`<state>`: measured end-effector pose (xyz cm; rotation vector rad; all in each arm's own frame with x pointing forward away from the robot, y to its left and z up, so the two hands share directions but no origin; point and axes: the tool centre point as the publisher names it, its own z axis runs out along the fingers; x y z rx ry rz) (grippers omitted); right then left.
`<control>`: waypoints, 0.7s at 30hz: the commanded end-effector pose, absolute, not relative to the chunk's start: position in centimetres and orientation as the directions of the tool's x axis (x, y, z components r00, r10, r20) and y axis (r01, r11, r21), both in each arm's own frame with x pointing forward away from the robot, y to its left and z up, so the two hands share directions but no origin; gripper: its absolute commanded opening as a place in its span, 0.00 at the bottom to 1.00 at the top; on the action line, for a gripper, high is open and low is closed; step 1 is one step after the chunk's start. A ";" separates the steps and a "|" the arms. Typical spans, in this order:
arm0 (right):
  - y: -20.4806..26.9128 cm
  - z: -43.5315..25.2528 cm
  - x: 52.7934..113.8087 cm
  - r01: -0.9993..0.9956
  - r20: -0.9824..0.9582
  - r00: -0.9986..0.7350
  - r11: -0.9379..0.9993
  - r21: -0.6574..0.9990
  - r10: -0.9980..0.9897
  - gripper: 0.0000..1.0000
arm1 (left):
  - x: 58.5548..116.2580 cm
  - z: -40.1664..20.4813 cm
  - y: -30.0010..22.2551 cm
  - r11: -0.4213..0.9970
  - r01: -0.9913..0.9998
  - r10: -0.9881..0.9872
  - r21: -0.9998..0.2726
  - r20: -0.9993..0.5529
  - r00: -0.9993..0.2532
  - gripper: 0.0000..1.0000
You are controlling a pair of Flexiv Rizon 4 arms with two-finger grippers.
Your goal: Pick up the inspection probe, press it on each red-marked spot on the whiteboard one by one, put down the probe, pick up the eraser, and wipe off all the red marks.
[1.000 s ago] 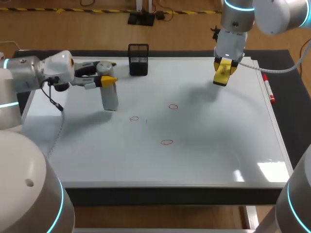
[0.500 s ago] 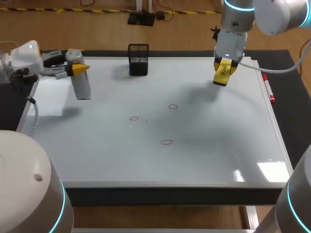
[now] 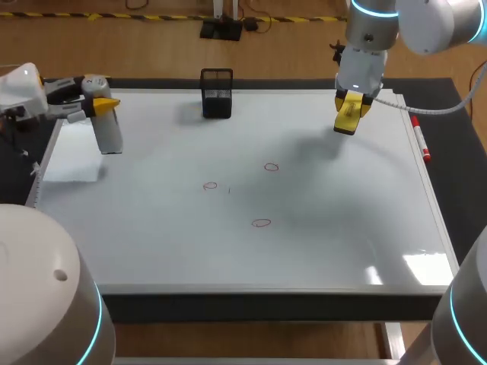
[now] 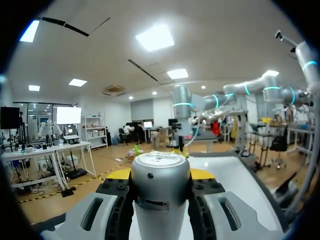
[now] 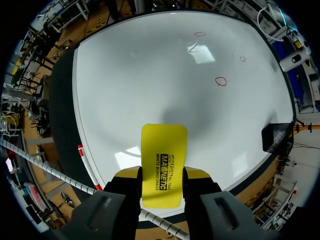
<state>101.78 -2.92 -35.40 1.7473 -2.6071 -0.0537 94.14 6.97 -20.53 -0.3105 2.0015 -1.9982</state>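
Observation:
The grey cylindrical probe [image 3: 107, 134] hangs upright over the whiteboard's [image 3: 319, 251] far left corner, with my left gripper [image 3: 102, 104] shut on its upper end. In the left wrist view the probe [image 4: 160, 200] fills the gap between the fingers of that gripper [image 4: 160, 175]. My right gripper [image 3: 351, 102] is above the board's far right part, shut on the yellow eraser [image 3: 347, 116]. The eraser [image 5: 163, 167] sticks out ahead of the right gripper [image 5: 162, 186]. Three red circles [image 3: 272, 167] [image 3: 211, 185] [image 3: 261, 223] lie near the board's middle; the same red circles [image 5: 221, 81] appear in the right wrist view.
A black mesh holder [image 3: 217, 93] stands at the board's far edge, left of centre. A red marker [image 3: 421, 142] lies along the board's right rim. The black table border [image 3: 243, 308] runs in front of the board.
My left arm has pulled back to the left with the probe, from just left of the mesh holder to the far left corner. The right arm and eraser have stayed put.

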 end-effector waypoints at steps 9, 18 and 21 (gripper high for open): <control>-0.8 -35.1 100.8 -0.927 -0.003 -0.375 0.374 0.025 -0.927 0.00 | 94.2 -20.4 7.0 0.012 0.053 -0.352 -0.998 -0.054 -0.934 0.00; 6.3 -34.8 99.4 -0.959 -0.025 -0.285 0.284 0.008 -0.958 0.00 | 94.2 -20.4 7.0 0.012 0.053 -0.352 -0.998 -0.054 -0.934 0.00; 9.5 -34.3 98.5 -0.974 -0.028 -0.225 0.225 -0.005 -0.974 0.00 | 94.2 -20.4 7.0 0.012 0.053 -0.352 -0.998 -0.054 -0.934 0.00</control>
